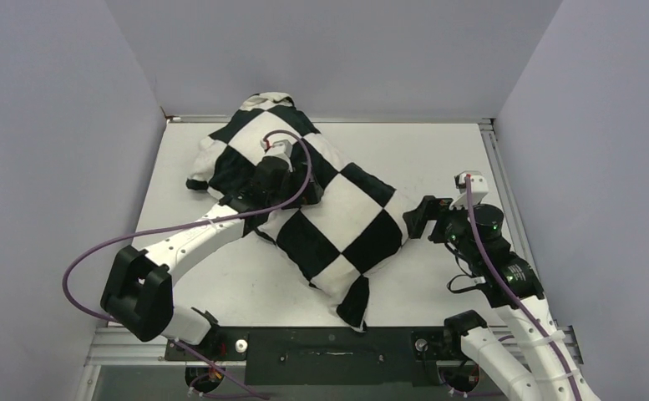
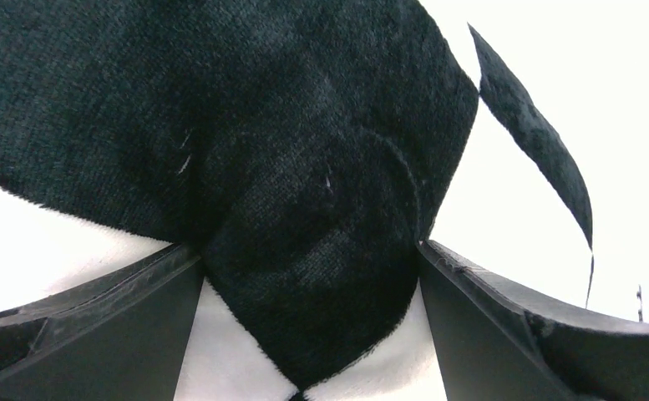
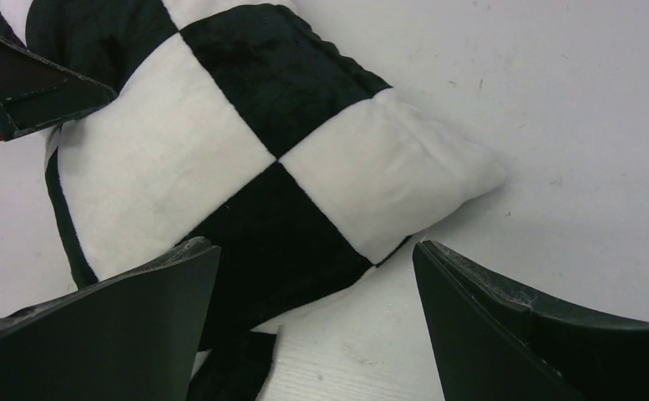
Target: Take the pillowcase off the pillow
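Checkerboard fabric filled most of what I saw: the pillowcase (image 1: 337, 217) lay slantwise on the white table (image 1: 438, 150), running from the far left corner down toward the near middle, plump along its length and with a limp black corner trailing at its near end. The pillow was inside that cover and hidden by it. I could not tell whether a white patch at the far end was pillow or just another white square. My left gripper (image 2: 308, 251) was down on the far left part of the pillowcase, its fingers (image 2: 95, 326) spread wide. A rounded fold of black fabric bulged up between them and brushed both inner faces, but nothing looked squeezed. My right gripper (image 3: 314, 244) hung well above the table just beside the cover's right-hand corner, pointing at it, fingers (image 3: 546, 334) also held well apart with nothing between them. From that wrist I looked across bare table at a stuffed white corner and the black and white squares behind it.
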`<state>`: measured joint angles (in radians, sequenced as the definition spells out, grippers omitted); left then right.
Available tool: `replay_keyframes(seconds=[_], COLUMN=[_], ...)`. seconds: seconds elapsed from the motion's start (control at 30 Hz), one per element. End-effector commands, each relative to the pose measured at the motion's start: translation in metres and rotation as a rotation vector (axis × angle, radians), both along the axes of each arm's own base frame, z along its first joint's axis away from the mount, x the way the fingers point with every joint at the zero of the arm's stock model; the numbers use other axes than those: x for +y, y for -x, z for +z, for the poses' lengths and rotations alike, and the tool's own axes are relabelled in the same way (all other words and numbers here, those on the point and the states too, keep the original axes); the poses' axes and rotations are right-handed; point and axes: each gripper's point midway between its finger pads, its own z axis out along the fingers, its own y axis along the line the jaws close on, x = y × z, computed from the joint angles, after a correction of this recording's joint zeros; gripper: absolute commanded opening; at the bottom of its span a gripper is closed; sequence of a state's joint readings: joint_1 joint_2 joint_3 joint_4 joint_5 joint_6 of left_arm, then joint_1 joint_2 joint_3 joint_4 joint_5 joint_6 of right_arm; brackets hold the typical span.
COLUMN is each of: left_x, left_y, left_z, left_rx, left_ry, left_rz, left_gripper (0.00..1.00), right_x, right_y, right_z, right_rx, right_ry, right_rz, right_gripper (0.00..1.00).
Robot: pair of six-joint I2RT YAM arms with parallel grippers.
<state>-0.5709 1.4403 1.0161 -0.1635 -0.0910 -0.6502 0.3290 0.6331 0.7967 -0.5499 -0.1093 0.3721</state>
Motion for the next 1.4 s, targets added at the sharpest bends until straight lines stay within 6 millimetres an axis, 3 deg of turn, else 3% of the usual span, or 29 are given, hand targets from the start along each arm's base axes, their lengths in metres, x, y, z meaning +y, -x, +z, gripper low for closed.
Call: replay_keyframes(seconds=[0.0,0.1,0.2,0.3,0.47,0.7,0.87,0.97,1.07,1.2,1.37], left_x=[-0.041,-0.033,-0.014,0.009,0.051,0.085,0.083,0.075,0.062,0.043,0.013], left_y=[0.039,0.045,0.05,0.057,0.071,0.087,0.08,0.063,0.042,0.009,-0.025], left_z=[0.005,0.028,0.048,0.059,0.065,0.06,0.055,0.058,0.061,0.056,0.037], left_rx=[0.085,0.042,0.002,-0.017,-0.025,-0.032,-0.04,-0.051,-0.049,-0.037,0.028], left_ry=[0.026,0.051,0.045,0.029,0.032,0.095,0.119,0.146,0.166,0.161,0.156], left_rz=[-0.13,-0.104,-0.051,-0.004,0.084,0.131,0.128,0.115,0.086,0.048,-0.046], left_gripper=[1.0,1.0,0.99,0.96,0.96,0.96,0.96,0.96,0.96,0.96,0.96], right_x=[0.007,0.008,0.017,0.013,0.015,0.033,0.054,0.058,0.065,0.077,0.089], right_y=[-0.001,-0.002,0.005,0.005,0.004,-0.033,-0.068,-0.089,-0.097,-0.078,-0.037], right_z=[0.013,0.02,0.032,0.041,0.042,0.034,0.016,-0.01,-0.038,-0.073,-0.087], right_rx=[-0.001,-0.01,-0.067,-0.128,-0.163,-0.048,0.057,0.127,0.186,0.278,0.331], right_ry=[-0.018,-0.028,-0.034,-0.119,-0.095,-0.031,-0.024,0.016,0.029,-0.02,-0.053], right_rz=[0.028,0.029,0.108,0.043,0.072,0.127,0.167,0.161,0.184,0.243,0.294], right_gripper=[0.9,0.9,0.9,0.9,0.9,0.9,0.9,0.9,0.9,0.9,0.9])
